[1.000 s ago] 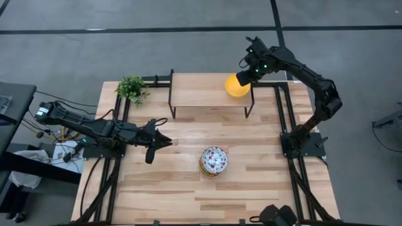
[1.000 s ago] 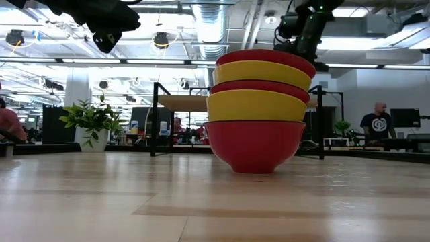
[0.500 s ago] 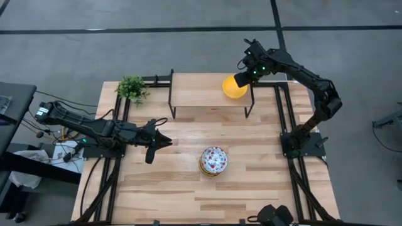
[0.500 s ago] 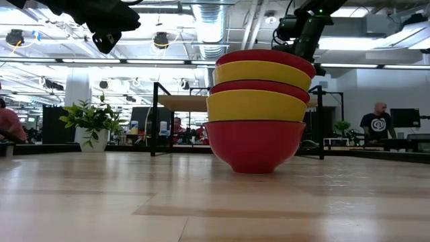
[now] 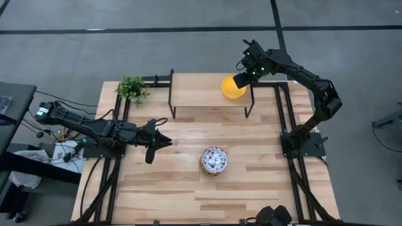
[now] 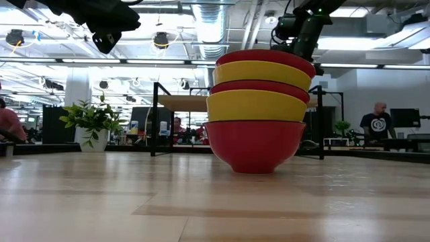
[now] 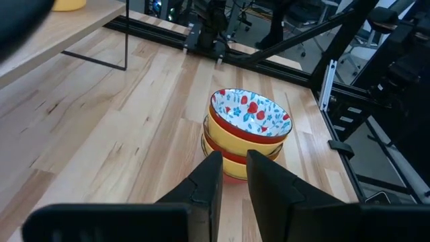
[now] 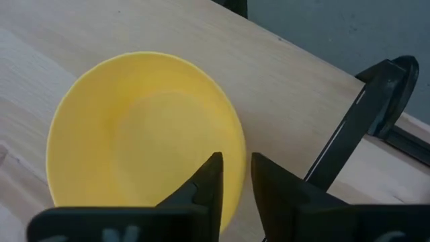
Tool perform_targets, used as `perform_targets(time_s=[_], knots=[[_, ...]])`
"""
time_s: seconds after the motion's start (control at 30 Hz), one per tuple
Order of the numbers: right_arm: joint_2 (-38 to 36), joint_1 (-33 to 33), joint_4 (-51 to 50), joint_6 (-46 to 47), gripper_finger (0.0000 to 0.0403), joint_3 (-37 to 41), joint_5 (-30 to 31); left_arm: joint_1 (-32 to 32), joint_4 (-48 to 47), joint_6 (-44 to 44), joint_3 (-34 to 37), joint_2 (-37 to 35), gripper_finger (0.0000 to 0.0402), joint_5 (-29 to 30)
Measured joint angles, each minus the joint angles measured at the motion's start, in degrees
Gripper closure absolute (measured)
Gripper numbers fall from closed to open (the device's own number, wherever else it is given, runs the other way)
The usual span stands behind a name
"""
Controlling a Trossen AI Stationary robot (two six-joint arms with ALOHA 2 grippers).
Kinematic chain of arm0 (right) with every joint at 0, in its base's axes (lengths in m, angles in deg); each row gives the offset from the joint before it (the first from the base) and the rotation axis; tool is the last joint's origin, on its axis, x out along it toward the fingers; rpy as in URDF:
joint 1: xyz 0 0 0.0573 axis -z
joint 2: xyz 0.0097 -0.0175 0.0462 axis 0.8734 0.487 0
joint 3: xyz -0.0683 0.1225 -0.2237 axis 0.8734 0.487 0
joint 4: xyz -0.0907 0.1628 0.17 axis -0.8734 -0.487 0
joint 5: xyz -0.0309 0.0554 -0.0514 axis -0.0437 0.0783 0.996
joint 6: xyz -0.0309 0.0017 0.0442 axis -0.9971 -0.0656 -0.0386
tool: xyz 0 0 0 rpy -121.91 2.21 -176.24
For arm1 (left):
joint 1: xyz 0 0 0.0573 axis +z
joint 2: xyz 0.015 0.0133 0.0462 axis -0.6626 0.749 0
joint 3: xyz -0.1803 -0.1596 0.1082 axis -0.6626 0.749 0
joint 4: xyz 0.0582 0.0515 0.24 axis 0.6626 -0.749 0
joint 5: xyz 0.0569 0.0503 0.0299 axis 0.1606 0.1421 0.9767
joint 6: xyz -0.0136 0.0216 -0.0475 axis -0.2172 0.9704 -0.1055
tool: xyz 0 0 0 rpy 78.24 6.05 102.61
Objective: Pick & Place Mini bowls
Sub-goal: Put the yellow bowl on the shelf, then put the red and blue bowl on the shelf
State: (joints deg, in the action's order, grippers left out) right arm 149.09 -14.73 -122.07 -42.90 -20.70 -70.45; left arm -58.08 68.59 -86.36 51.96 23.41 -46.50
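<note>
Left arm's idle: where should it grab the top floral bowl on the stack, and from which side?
Take the top floral bowl by its rim, coming down from above with one finger inside and one outside. It sits upright and open, nested in the stack, so only the rim is exposed. The left gripper waits nearby, fingers almost closed, so open first.

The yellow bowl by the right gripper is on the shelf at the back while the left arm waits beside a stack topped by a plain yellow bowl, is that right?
Not quite. The stack is topped by a white bowl with red-and-blue floral speckles, as the left wrist view shows. The rest holds: the right gripper is opening at the rim of the yellow bowl on the shelf.
</note>
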Motion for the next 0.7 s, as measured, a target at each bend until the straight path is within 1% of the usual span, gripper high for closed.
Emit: perform_targets(time_s=[0.2, 0.5, 0.7], knots=[[0.0, 0.0, 0.0, -0.5, 0.0315, 0.0, 0.1, 0.0, 0.0, 0.0, 0.0, 0.0, 0.0334, 0.0], [-1.1, 0.0, 0.1, -1.5, 0.0315, -0.2, 0.2, 0.0, 0.0, 0.0, 0.0, 0.0, 0.0334, 0.0], [-3.0, 0.0, 0.0, -2.2, 0.0315, -3.2, 0.3, 0.0, 0.0, 0.0, 0.0, 0.0, 0.0334, 0.0]])
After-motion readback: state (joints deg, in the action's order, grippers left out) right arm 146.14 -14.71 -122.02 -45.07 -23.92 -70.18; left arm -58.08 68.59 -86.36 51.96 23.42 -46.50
